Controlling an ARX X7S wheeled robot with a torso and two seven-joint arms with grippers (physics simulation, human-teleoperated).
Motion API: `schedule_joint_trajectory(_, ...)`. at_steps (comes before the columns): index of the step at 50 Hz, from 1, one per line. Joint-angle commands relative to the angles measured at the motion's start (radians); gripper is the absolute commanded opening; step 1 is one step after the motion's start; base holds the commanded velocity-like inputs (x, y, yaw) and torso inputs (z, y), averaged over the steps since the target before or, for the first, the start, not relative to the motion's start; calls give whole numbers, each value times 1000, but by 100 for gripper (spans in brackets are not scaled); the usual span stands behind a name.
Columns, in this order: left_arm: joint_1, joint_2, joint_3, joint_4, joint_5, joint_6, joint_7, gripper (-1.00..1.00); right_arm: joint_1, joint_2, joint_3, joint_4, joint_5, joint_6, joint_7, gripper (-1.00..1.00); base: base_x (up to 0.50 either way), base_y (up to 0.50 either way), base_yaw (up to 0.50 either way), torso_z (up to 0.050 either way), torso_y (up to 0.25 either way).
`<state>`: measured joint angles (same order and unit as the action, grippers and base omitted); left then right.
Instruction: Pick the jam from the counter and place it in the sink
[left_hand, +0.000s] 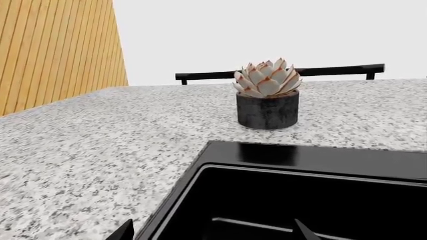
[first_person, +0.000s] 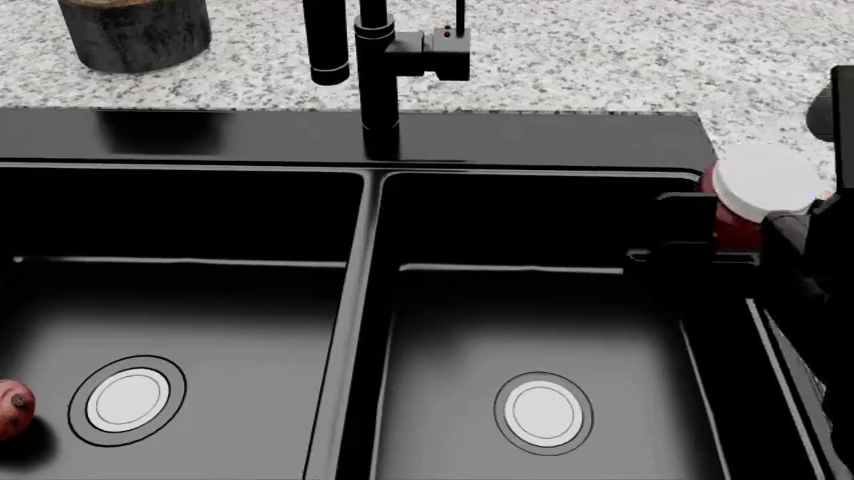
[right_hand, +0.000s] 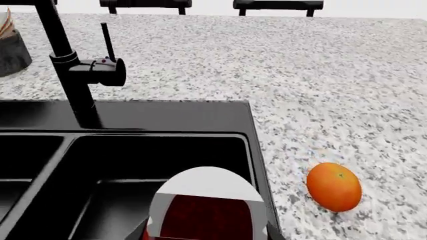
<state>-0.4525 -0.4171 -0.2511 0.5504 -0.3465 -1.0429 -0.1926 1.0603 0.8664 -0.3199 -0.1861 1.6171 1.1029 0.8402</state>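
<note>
The jam (first_person: 763, 182), a dark red jar with a white lid, is held tilted over the right rim of the black sink (first_person: 534, 140). My right gripper (first_person: 745, 228) is shut on it, one finger on each side. In the right wrist view the jam (right_hand: 207, 207) fills the space between the jaws, above the right basin's corner. My left gripper (left_hand: 213, 234) is open and empty, its two tips over the sink's far-left corner (left_hand: 220, 150). It does not show in the head view. The speckled granite counter (first_person: 601, 60) surrounds the sink.
A black tap (first_person: 378, 70) stands behind the divider between the basins. A succulent in a dark pot (left_hand: 267, 95) sits on the counter behind the left basin. An orange (right_hand: 333, 186) lies on the counter right of the sink. A reddish lump (first_person: 11, 408) lies in the left basin.
</note>
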Motion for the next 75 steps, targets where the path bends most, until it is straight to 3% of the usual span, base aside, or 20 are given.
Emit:
schedule_joint_trajectory(1,0,-1,15,-22,6,26,3,100,337,-243,-299,249,-272,4,-286,-100,0,0,0,0,0)
schedule_joint_trajectory(21,-10,-4,13,-22,-2,17,-3,100,421,-582,-560,882,-504,-63,-704,-100,0,0,0,0,1)
schedule_joint_trajectory(34,28,-8,22,-149,30,172,36,100,415,-725,-716,1201,-647,-130,-891,-100,0,0,0,0,1)
schedule_joint_trajectory(51,40,-3,20,-133,24,164,26,100,338,-681,-767,1137,-671,-85,-853,-100,0,0,0,0,0)
schedule_joint_trajectory(60,47,-3,16,-127,19,162,25,100,244,-589,-666,957,-579,-80,-717,-100,0,0,0,0,1)
schedule_joint_trajectory(67,20,3,2,-1,-19,17,-20,100,180,-549,-633,873,-531,-55,-656,-100,0,0,0,0,0)
schedule_joint_trajectory(75,3,1,8,0,-24,2,-23,100,170,-543,-637,858,-516,-24,-649,-100,0,0,0,0,0)
